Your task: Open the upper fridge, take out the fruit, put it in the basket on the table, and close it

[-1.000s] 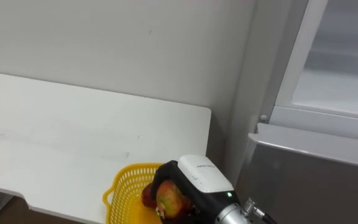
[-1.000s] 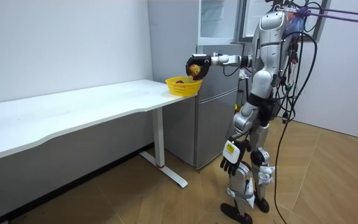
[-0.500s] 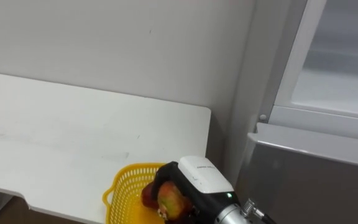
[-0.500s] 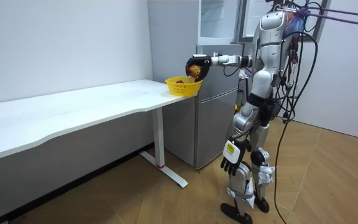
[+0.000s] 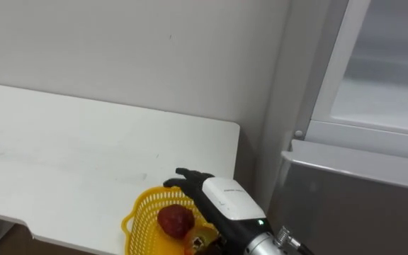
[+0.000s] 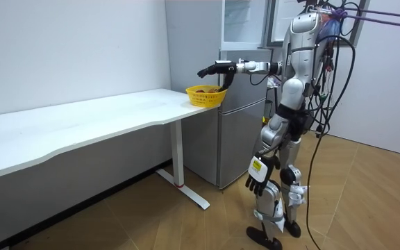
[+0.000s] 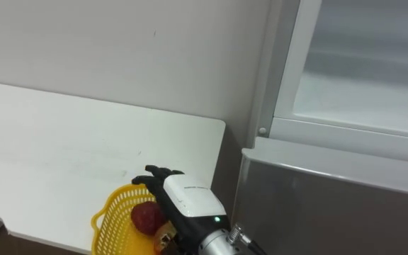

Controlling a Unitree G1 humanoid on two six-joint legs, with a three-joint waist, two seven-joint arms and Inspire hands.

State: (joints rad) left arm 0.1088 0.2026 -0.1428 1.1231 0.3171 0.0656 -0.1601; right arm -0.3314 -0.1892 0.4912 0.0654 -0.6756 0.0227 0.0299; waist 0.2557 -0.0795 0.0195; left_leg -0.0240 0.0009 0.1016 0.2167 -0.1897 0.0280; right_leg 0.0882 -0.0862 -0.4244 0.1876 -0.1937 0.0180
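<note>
Right hand (image 5: pixel 222 197) outstretched, fingers straight, over yellow basket (image 5: pixel 134 211) of fruit (image 5: pixel 176 221)

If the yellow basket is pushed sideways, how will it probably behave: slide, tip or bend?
The yellow basket looks like thin openwork plastic, so probably light; it should slide easily on the smooth white table. It stands near the table's edge, so a push could send it off. The round red fruit inside may roll.
</note>
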